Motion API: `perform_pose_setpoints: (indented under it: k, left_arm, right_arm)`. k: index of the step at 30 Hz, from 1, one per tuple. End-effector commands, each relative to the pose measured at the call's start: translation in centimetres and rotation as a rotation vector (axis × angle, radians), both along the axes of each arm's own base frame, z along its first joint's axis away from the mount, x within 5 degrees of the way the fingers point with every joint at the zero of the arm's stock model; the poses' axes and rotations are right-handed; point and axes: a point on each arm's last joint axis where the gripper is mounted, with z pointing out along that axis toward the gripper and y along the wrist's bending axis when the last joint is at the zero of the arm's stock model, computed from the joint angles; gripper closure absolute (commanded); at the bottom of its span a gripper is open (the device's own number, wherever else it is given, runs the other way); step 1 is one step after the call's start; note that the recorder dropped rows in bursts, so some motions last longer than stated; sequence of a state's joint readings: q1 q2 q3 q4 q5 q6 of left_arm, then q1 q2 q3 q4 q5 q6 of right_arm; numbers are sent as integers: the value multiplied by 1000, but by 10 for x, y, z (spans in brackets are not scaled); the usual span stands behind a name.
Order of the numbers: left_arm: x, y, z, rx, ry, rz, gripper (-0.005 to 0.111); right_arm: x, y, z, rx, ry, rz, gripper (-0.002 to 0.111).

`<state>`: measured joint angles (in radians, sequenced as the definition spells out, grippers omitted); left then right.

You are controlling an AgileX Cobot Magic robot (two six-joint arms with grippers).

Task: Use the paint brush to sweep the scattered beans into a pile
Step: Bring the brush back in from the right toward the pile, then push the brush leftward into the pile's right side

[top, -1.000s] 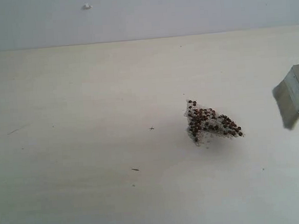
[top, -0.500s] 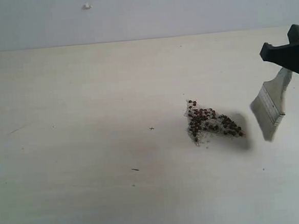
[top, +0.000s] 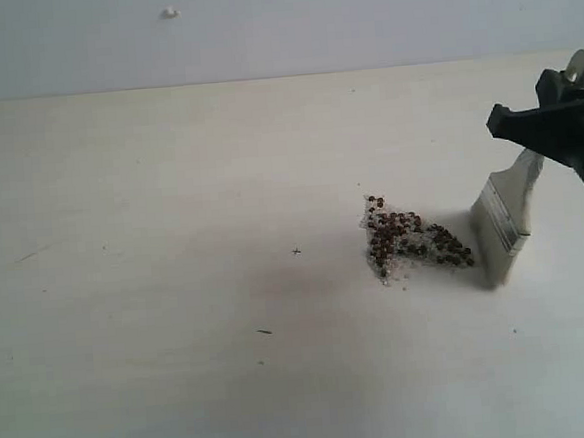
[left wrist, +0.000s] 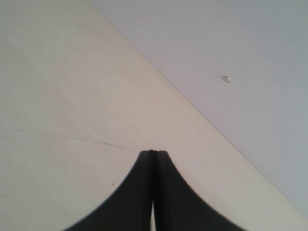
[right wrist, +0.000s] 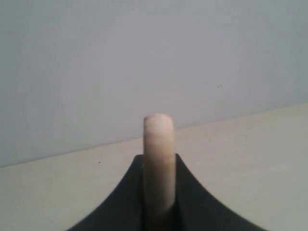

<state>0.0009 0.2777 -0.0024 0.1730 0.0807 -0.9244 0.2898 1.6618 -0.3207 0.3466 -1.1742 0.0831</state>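
Your right gripper pinches the paint brush by its handle. The bristles sit just beside the beans, which lie clumped mid-table. Push gently toward the clump with the bristles low and square, so no beans roll off. Your left gripper is pressed together, empty. You cannot tell whether the bristle tips touch the table.
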Motion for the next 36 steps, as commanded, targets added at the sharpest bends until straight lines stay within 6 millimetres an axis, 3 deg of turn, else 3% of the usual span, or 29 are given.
perform_pose_setpoints:
  k: [1,9,23,30,36]
  left_arm:
    - [-1,0,0,1,-5,-3,107]
    - [-1,0,0,1,-5,-3,107]
    - [-1,0,0,1,-5,-3,107]
    - [-1,0,0,1,-5,-3,107]
    - [-1,0,0,1,-5,-3,107]
  right_arm:
    - [1,5,-7,52,2,45,108]
    - [3,10,-22,150,52,73,108]
    - [18,24,-28,210,61,175,108]
    - [17,24,-13,216,3,182,108]
    - [13,23,15,209,-95,195,108]
